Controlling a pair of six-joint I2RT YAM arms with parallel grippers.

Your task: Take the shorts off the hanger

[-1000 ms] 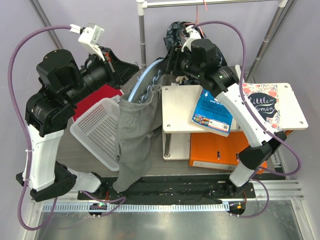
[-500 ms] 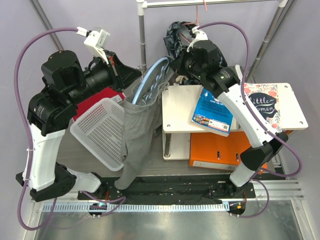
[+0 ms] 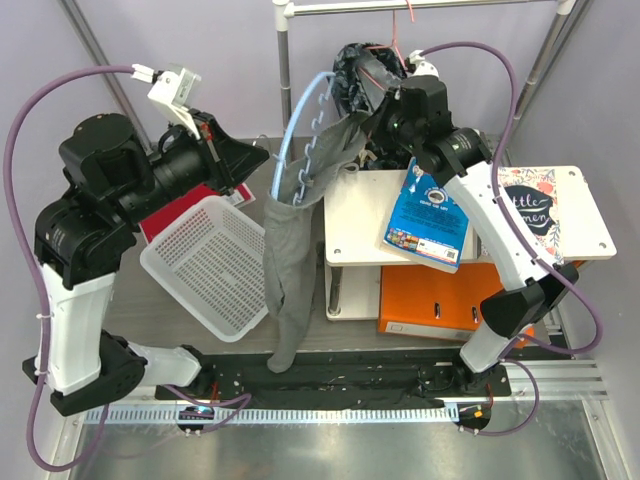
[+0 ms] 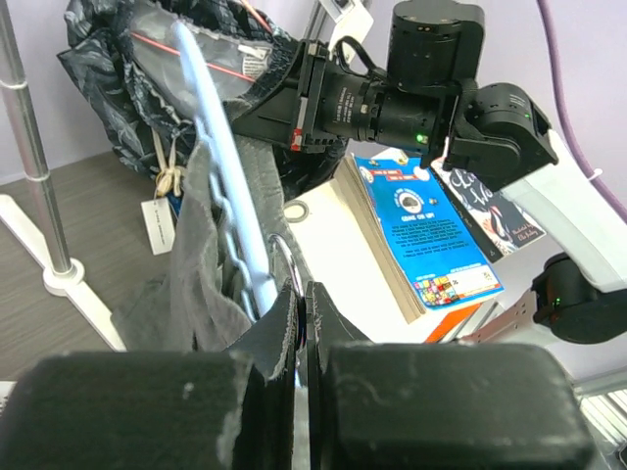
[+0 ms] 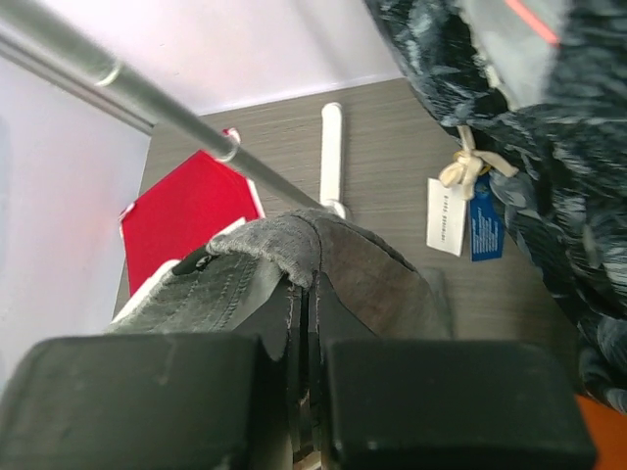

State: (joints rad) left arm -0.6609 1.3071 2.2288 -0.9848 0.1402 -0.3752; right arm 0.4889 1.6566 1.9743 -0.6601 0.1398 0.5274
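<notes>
**Desk:** What did the overhead camera give you?

**Me:** A dark patterned garment hung on its pink hanger (image 3: 400,30) from the rail (image 3: 420,6) at the back, and neither claw touched it. My left claw (image 3: 262,158) and right claw (image 3: 368,118) were both on the other piece. That was the grey pair of shorts on the blue hanger (image 3: 300,110), held up beside the basket (image 3: 205,265).

**Desk:** And the left wrist?

**Me:** The left claw was pinched to a slit on the blue hanger's wire hook (image 4: 282,257). The dark patterned garment sat up at the left, behind it.

**Desk:** Right wrist?

**Me:** The right claw was closed on a folded edge of the grey garment. The dark patterned garment filled the right side of the view, with its cream cords (image 5: 460,168) and tags (image 5: 446,213) dangling.

**Desk:** So which step were you on?

**Me:** I judged the work on the shorts already under way. The next move called for working the grey shorts further off the blue hanger. For that, one claw should steady the blue hanger while the other drew the shorts off it.

**Desk:** Surroundings?

**Me:** There was a grey wood-grain tabletop (image 3: 130,300). A white shelf (image 3: 355,225) carried a book (image 3: 428,225), with an orange binder (image 3: 425,300) under it. The walls (image 3: 230,50) were lilac.
</notes>
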